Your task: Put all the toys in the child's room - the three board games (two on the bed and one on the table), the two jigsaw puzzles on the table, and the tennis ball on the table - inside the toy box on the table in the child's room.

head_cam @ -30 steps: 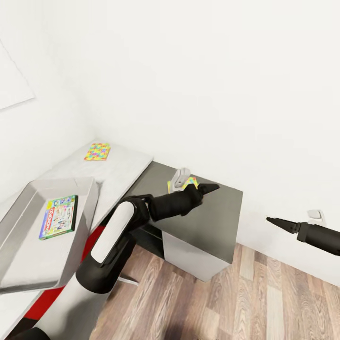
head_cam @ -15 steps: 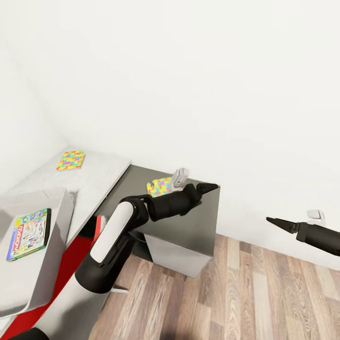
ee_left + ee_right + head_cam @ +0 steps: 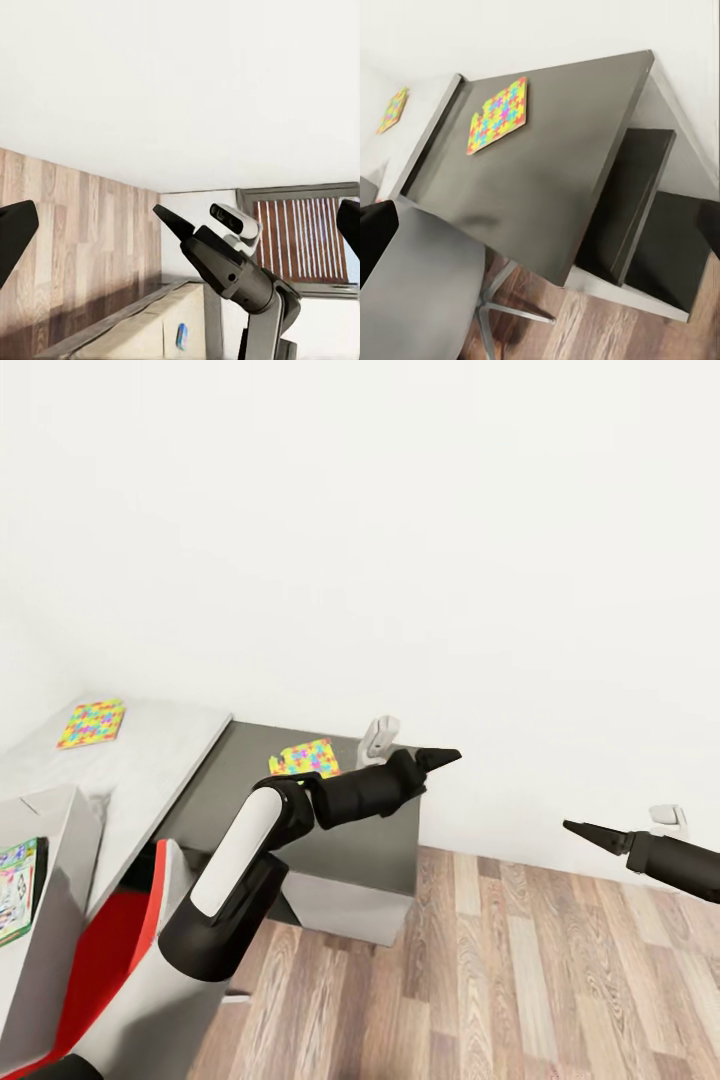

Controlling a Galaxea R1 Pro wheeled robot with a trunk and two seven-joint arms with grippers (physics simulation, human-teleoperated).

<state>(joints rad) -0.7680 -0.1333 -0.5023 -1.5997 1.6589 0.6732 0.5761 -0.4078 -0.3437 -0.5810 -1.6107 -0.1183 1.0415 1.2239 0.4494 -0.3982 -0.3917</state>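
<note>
One jigsaw puzzle point(image 3: 305, 757) point(image 3: 499, 114) lies flat on the dark grey side cabinet point(image 3: 350, 830). The other puzzle point(image 3: 92, 722) point(image 3: 394, 109) lies on the pale table point(image 3: 160, 750). At the head view's left edge, the grey toy box point(image 3: 50, 830) holds a board game point(image 3: 15, 890). My left gripper point(image 3: 440, 757) hovers past the cabinet's far corner, open and empty, its fingertips point(image 3: 15, 232) far apart. My right gripper point(image 3: 575, 827) hangs over the floor, also open with nothing in it. The tennis ball and the bed's games are out of clear view.
A red chair point(image 3: 110, 960) with a grey back point(image 3: 420, 292) stands between the table and the cabinet. The cabinet has open shelves point(image 3: 645, 210) on its side. A white wall point(image 3: 400, 560) lies straight ahead, with wood-plank floor point(image 3: 500, 980) to the right.
The camera has turned right, so the table, toy box and cabinet slid left in the picture. Both arms keep their pose relative to the view.
</note>
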